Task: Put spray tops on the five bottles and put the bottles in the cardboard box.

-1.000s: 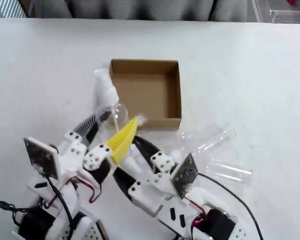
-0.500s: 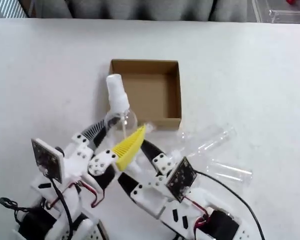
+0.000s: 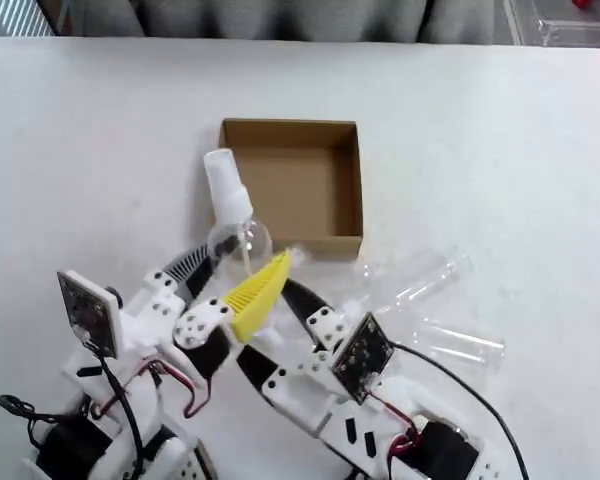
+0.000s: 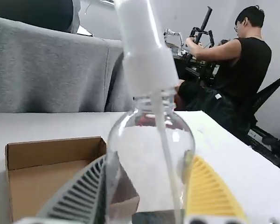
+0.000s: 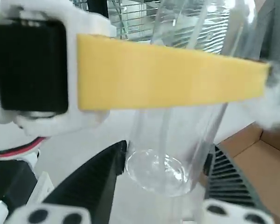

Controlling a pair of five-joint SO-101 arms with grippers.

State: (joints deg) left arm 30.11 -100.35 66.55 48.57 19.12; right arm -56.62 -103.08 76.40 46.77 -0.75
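Note:
A clear bottle [image 3: 238, 240] with a white spray top [image 3: 225, 182] stands upright just off the front left corner of the cardboard box [image 3: 342, 190]. My left gripper [image 3: 225, 275] is shut on its body, grey ribbed finger [image 4: 79, 196] on one side and yellow finger [image 4: 210, 191] on the other. My right gripper [image 5: 165, 182] comes in from the right at the bottle's base [image 5: 156, 170], its black fingers [image 5: 95, 179] close against both sides of the glass. The box [image 4: 37, 172] holds nothing.
Clear bottles without tops lie on the table right of the arms, one [image 3: 420, 278] angled towards the box and another [image 3: 462, 345] nearer the front. Both arm bases crowd the front edge. White table stretches behind and left of the box.
The bottle and my left gripper shifted right towards the box's front corner, then eased slightly back left. The right arm's wrist drew a little towards the front edge.

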